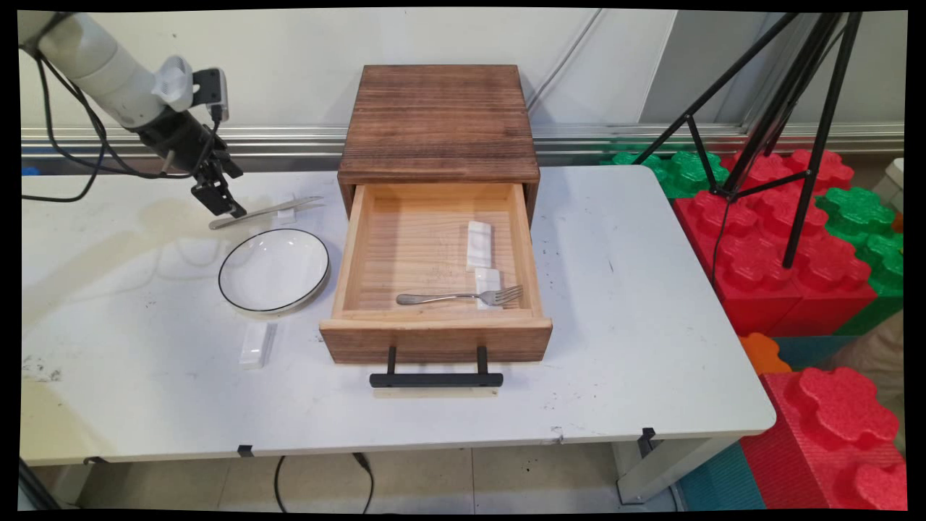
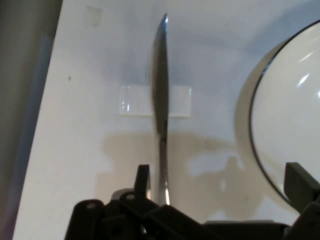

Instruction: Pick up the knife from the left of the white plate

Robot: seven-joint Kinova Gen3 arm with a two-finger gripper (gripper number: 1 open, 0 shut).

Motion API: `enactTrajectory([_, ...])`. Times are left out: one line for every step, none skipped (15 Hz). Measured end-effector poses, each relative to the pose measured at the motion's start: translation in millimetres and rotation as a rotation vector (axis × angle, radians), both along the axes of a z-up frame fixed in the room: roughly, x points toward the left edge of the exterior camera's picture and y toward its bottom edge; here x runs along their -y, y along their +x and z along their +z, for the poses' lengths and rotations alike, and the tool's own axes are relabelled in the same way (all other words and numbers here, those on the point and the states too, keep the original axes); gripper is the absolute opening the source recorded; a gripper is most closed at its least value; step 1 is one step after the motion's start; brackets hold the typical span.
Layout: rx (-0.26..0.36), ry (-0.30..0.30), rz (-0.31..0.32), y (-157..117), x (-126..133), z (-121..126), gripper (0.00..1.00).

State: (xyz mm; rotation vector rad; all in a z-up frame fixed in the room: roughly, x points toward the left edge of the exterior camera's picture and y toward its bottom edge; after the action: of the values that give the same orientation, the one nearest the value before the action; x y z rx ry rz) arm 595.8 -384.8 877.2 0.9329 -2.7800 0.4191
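Main view shows the gripper low over the table, at the handle end of a knife that lies behind the black-rimmed plate. The knife's blade rests across a small white block. Hand view shows the fingers spread apart, one on each side of the knife, with the handle in the gap nearer the left finger and no clamp on it. The plate's rim curves in just beside the right finger. To the gripper's right stands the wooden box, its drawer pulled out, holding a fork and two white blocks. Another white block lies in front of the plate. Bare tabletop stretches left of the knife toward the table's edge.
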Motion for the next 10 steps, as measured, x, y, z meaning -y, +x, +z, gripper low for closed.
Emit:
enactTrajectory([0.007, 0.007, -0.006, 2.7, 4.5, -5.6, 1.00])
enactTrajectory([0.012, 0.012, -0.010, 4.3, 7.5, -9.2, 1.00])
enactTrajectory([0.018, 0.017, -0.014, 7.0, 12.0, -14.4, 1.00])
enactTrajectory([0.025, 0.022, -0.016, 10.0, 16.8, -20.1, 1.00])
enactTrajectory([0.031, 0.027, -0.017, 12.6, 21.8, -25.6, 1.00])
enactTrajectory([0.035, 0.032, -0.017, 14.9, 25.6, -30.2, 1.00])
enactTrajectory([0.037, 0.035, -0.017, 16.3, 28.0, -33.2, 1.00])
enactTrajectory([0.039, 0.040, -0.015, 18.4, 31.2, -37.7, 1.00])
enactTrajectory([0.041, 0.046, -0.013, 20.7, 34.5, -42.8, 1.00])
enactTrajectory([0.042, 0.051, -0.009, 22.8, 37.5, -47.7, 1.00])
